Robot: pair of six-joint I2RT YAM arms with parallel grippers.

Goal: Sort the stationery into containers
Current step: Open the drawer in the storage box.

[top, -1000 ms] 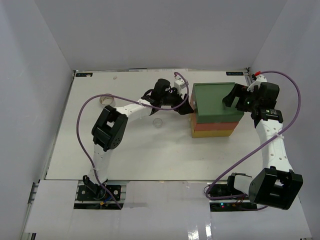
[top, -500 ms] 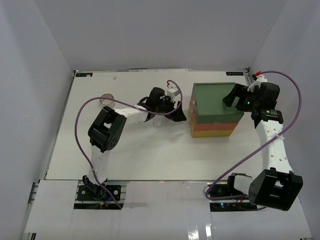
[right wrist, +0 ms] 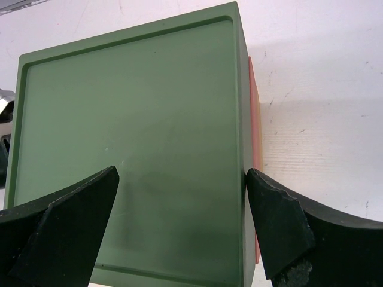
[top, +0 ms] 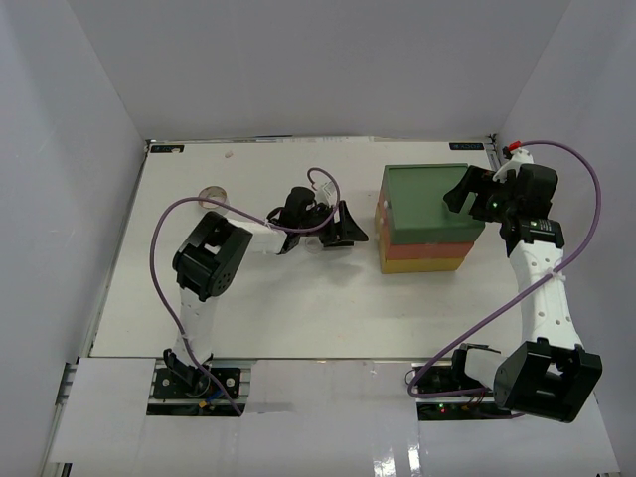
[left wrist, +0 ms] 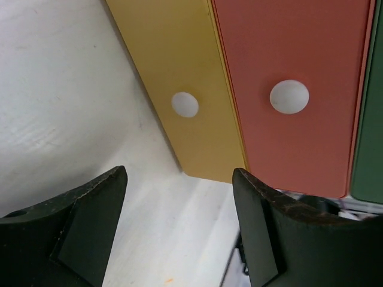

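The drawer stack (top: 427,204) stands at the right middle of the table, dark green on top, orange-red in the middle, yellow at the bottom. My left gripper (top: 350,227) is open and empty just left of it, apart from it. The left wrist view shows the yellow drawer front (left wrist: 173,60) and the orange-red front (left wrist: 299,143), each with a white knob, ahead of my open left gripper (left wrist: 179,233). My right gripper (top: 465,195) is open over the green top (right wrist: 131,149), its fingers (right wrist: 281,227) astride the right edge. A grey tape roll (top: 212,194) lies far left. No pens or highlighters show.
White walls close in the table on three sides. The purple cable (top: 164,258) loops beside the left arm, and another (top: 586,199) arcs round the right arm. The table's far edge (top: 318,140) runs behind the stack.
My left gripper has drawn back leftward from the drawer stack's left face. The small white tape roll seen earlier below that arm is now partly covered. The right arm has not moved.
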